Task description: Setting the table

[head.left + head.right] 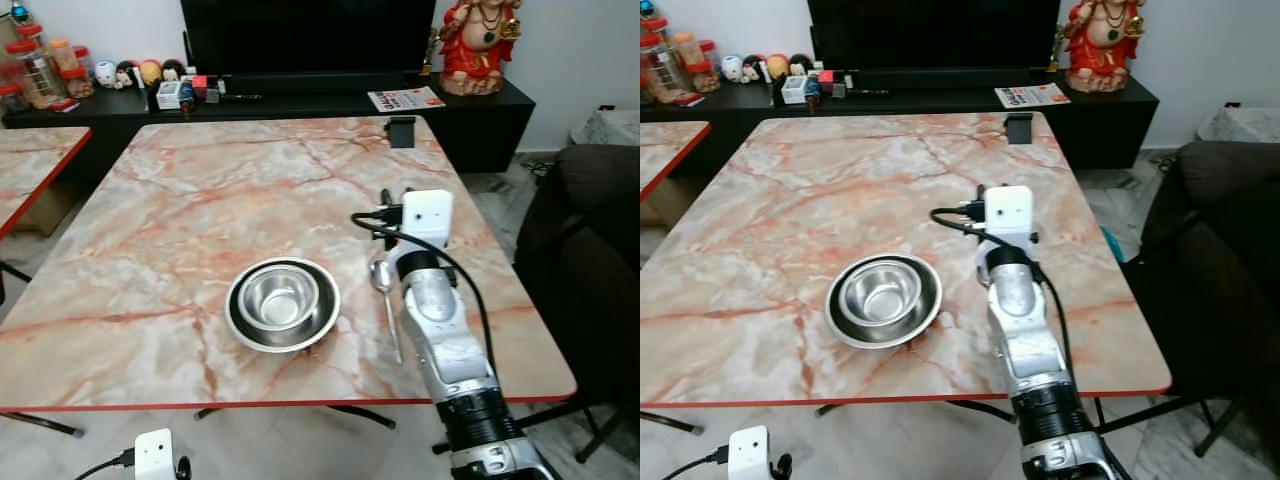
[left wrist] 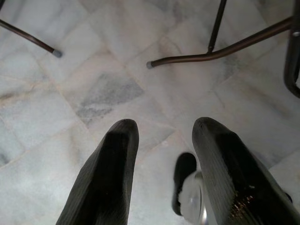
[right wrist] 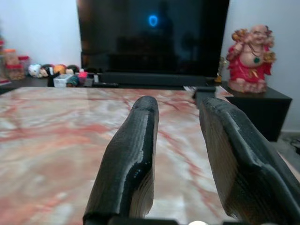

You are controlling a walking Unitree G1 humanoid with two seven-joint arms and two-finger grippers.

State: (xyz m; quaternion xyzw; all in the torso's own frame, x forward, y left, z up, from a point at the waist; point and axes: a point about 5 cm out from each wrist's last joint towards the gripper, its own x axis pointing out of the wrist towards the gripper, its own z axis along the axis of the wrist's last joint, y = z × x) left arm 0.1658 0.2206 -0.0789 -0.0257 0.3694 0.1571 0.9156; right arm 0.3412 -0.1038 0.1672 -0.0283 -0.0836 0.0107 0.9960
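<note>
Right claw [image 3: 176, 140] hovers well above the pink marble tabletop [image 1: 200, 210], fingers apart, nothing between them. Slim steel spoon [image 1: 386, 300] lies flat beside the right wrist, probably behind the fingertips. Round steel bowl on steel plate [image 1: 282, 303] sits just left of it. Left claw [image 2: 164, 154] hangs open over the tiled floor [image 2: 93, 70].

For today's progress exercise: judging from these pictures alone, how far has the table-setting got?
Done: a steel bowl sits on a plate on the marble table, and a spoon lies to its right. In hand: nothing; the right gripper is open above the table. Left: any further items; none can be seen nearby.
</note>
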